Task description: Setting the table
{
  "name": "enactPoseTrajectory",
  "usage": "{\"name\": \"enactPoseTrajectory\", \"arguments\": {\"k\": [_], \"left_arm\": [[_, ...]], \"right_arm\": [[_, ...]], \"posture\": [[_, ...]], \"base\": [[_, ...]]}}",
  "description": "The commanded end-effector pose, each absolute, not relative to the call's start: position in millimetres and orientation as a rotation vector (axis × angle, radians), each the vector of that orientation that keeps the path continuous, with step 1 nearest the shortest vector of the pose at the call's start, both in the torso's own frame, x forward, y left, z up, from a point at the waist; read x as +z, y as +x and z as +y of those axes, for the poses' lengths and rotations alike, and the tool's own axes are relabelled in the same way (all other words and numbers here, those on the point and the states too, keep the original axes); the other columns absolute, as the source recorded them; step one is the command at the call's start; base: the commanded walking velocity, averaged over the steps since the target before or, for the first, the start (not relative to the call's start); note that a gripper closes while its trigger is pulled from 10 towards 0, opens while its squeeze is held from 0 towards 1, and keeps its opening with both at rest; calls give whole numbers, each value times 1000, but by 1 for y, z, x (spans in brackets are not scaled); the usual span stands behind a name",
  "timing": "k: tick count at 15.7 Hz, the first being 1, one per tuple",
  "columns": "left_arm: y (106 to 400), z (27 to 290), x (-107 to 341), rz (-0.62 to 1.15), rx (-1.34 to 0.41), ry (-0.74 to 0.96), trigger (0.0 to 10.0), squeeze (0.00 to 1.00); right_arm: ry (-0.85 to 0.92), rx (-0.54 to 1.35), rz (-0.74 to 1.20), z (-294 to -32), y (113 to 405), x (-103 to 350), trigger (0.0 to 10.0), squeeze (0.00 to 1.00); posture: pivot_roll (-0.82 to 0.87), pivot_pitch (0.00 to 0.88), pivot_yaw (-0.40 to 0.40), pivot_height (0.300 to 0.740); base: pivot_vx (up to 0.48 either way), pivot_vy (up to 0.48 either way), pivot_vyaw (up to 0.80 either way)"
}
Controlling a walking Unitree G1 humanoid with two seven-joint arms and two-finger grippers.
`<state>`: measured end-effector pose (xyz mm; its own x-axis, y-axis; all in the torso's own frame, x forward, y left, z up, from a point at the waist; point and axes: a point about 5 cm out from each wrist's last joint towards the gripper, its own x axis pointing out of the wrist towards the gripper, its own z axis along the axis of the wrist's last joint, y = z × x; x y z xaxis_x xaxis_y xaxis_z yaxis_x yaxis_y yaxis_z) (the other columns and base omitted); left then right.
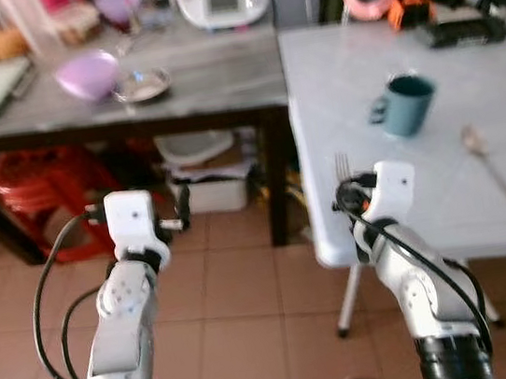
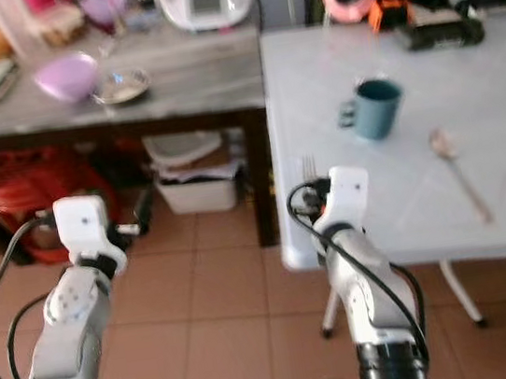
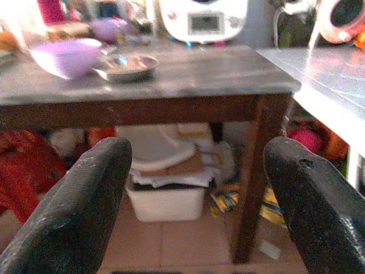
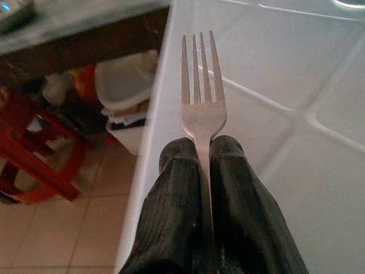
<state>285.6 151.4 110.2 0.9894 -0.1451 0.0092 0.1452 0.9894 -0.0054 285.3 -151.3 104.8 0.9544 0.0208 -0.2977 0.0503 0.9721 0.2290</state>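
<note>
Two silver arms are seen from the head; a teal mug (image 1: 406, 103) and spoon (image 1: 492, 168) lie on the white counter (image 1: 481, 204). Left pincer (image 3: 194, 200) is spread wide, holding nothing. Right pincer (image 4: 205, 157) is clamped on a four-tined steel fork (image 4: 201, 97) above the counter's edge.

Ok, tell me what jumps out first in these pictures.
The right claw grips a fork by its handle, tines pointing forward over the white table by its left edge. On that table stand a teal mug and, to its right, a spoon. The left claw hangs open over the floor, facing a grey table with a purple bowl.
</note>
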Motion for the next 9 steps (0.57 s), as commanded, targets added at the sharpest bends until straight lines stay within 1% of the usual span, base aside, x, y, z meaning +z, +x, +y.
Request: {"name": "enactPoseTrajectory", "arguments": {"k": [1, 5, 9], "left_arm": [[289, 142, 114, -29, -171, -1, 10000, 0], [288, 136, 112, -34, -184, 5, 10000, 0], [290, 132, 112, -49, -185, 12, 10000, 0]], "right_arm": [[186, -39, 227, -158, 287, 115, 10000, 0], [129, -58, 169, -162, 288, 122, 10000, 0], [84, -64, 122, -167, 290, 126, 10000, 0]], "posture": [[-48, 0, 41, 740], [-55, 0, 39, 740], [-62, 0, 35, 740]], "base": [[0, 424, 0], [311, 361, 0], [461, 0, 0]]}}
